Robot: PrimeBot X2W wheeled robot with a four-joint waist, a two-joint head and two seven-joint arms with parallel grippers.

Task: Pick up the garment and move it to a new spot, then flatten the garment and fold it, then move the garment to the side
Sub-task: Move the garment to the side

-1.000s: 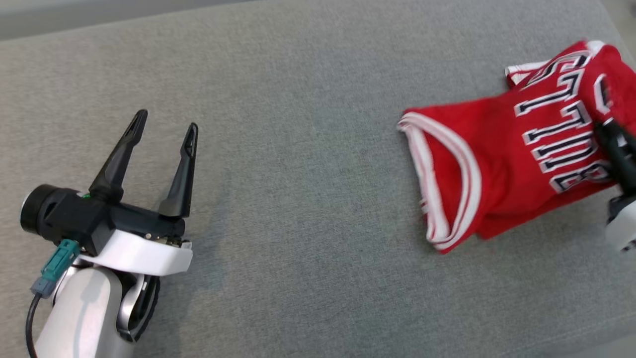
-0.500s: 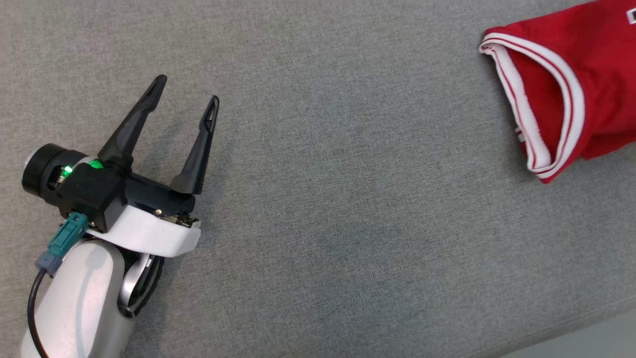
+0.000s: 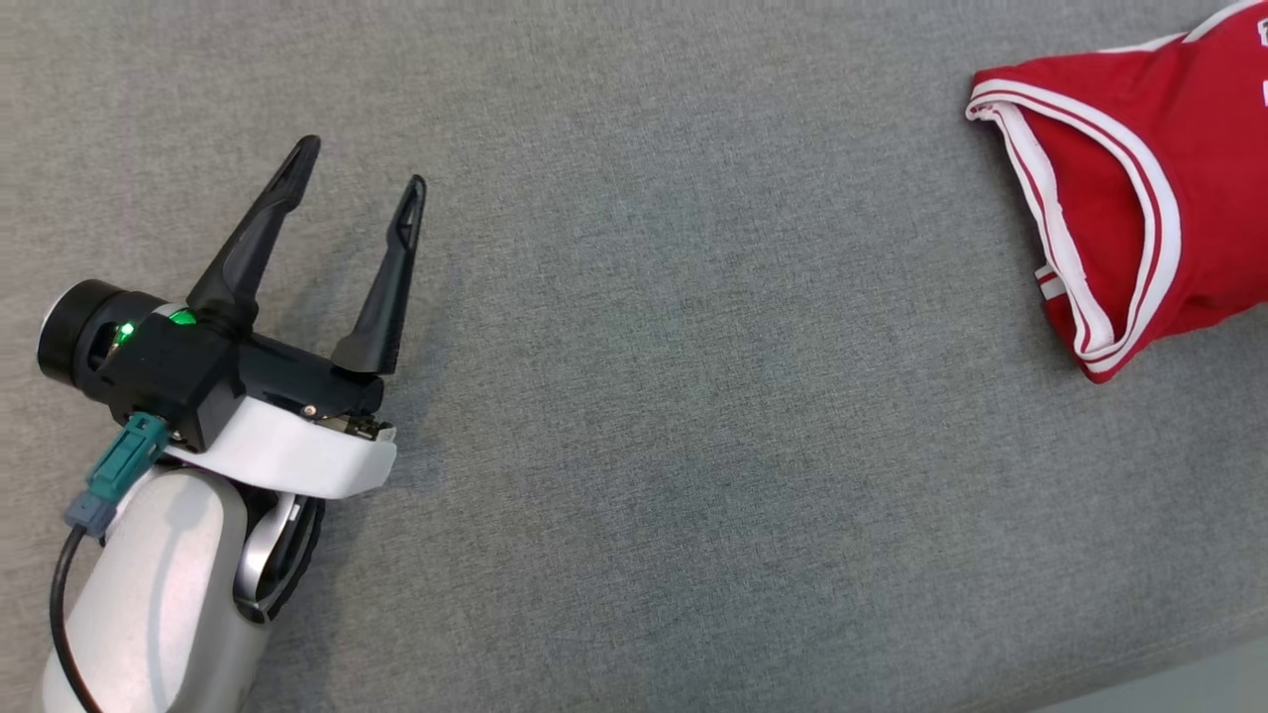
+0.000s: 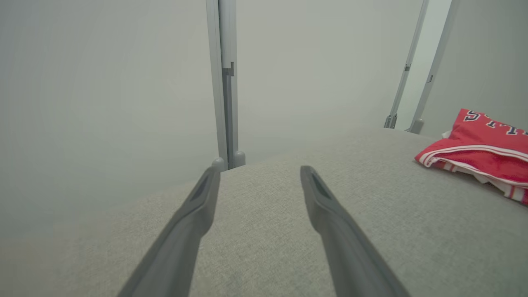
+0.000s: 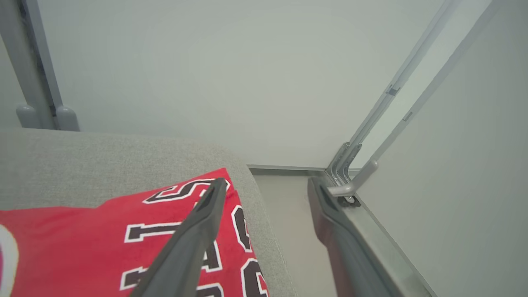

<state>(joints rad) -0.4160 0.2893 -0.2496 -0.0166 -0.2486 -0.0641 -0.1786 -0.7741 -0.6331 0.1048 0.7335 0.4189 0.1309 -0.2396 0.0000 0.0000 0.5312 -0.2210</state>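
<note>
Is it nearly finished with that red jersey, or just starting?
Nearly finished, it seems. Done: the jersey lies folded in layers at the right edge of the grey surface. In hand: nothing; the right fingers stand open above it, the left fingers open and far off. Left: probably only pulling back.
</note>
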